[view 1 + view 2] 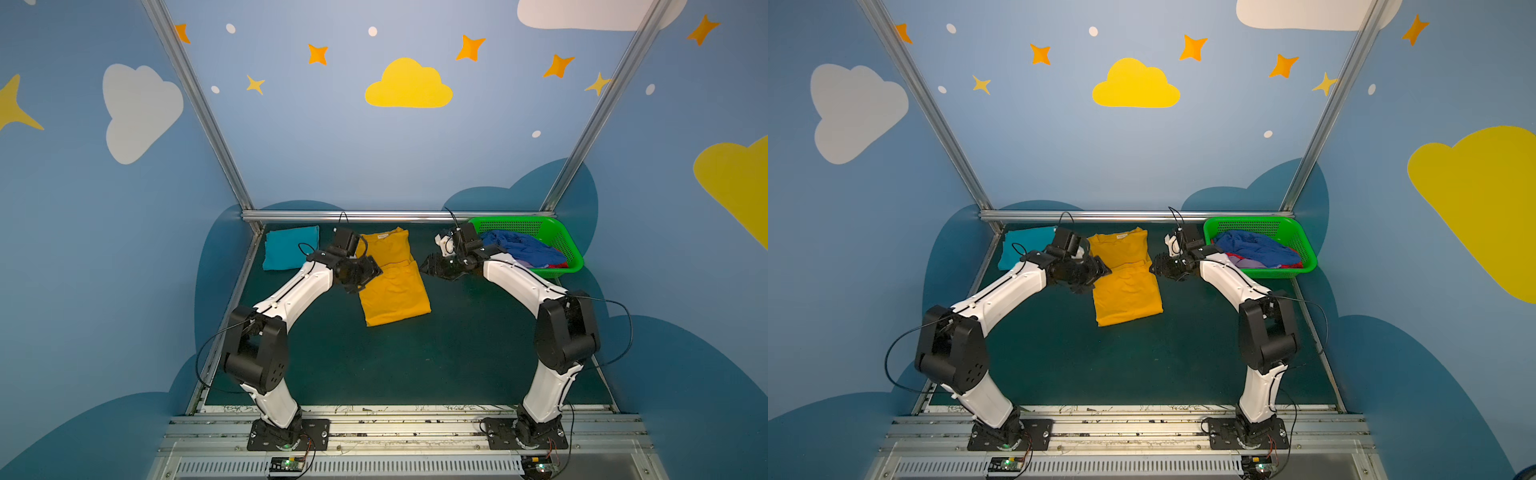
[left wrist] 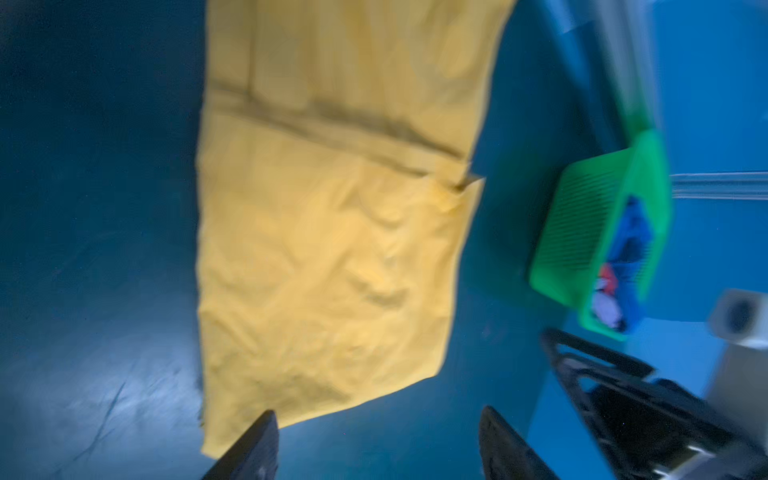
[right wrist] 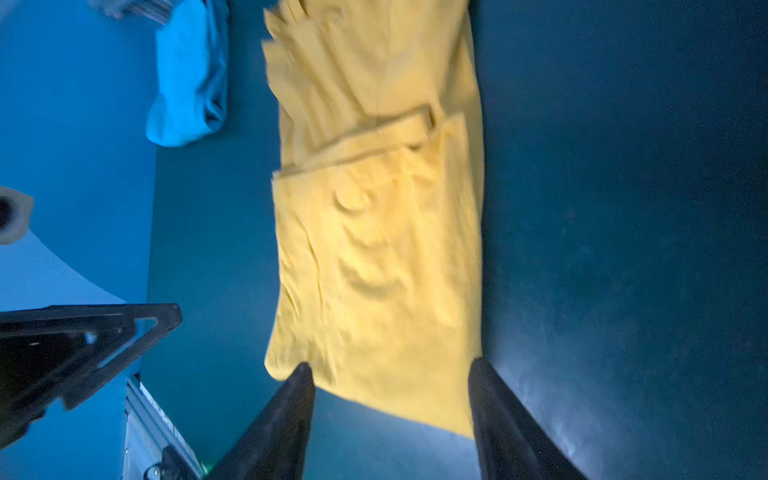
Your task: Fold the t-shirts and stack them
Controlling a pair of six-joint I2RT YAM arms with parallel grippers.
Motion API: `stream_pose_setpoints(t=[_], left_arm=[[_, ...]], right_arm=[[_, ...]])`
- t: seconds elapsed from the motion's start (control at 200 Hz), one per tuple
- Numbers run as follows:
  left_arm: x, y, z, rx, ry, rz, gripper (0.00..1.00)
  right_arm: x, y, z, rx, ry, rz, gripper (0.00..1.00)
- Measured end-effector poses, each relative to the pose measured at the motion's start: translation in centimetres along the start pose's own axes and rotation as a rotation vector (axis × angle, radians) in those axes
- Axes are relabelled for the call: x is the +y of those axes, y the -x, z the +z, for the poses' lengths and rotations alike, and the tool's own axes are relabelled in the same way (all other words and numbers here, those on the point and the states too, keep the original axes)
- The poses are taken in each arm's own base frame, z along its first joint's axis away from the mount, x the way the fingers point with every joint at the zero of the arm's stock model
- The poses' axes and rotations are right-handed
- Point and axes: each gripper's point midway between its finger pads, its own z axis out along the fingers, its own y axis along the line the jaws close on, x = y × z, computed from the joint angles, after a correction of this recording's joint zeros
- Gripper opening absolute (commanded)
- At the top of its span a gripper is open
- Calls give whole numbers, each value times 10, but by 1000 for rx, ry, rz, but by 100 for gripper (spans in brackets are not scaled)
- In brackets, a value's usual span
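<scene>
Between left hand [image 2: 376, 419] and right hand [image 3: 390, 365], folded mustard t-shirt [image 1: 395, 291], ungripped

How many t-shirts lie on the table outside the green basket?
2: the teal t-shirt at the far left, the yellow t-shirt in the middle. More lie in the basket, partly hidden.

Both top views are sharp and evenly lit, with the mat [image 1: 415, 365] dim at lower centre and straight posts [image 1: 196, 104] leaning outward toward the upper corners. Both wrist views are motion-blurred, the yellow shirt [image 2: 332, 249] washed pale.
</scene>
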Motion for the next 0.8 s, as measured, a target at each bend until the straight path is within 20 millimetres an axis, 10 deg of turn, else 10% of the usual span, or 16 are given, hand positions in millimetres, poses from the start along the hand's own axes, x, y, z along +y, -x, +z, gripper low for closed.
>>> stream_pose_setpoints(t=[0.175, 0.586, 0.801], left_arm=[[92, -57, 39, 137, 181, -118, 71], [67, -53, 51, 91, 101, -96, 74], [64, -59, 57, 99, 93, -93, 56]], right_arm=[[-36, -66, 38, 248, -41, 116, 42], [-60, -94, 51, 350, -111, 173, 46], [-58, -93, 53, 336, -90, 192, 47]])
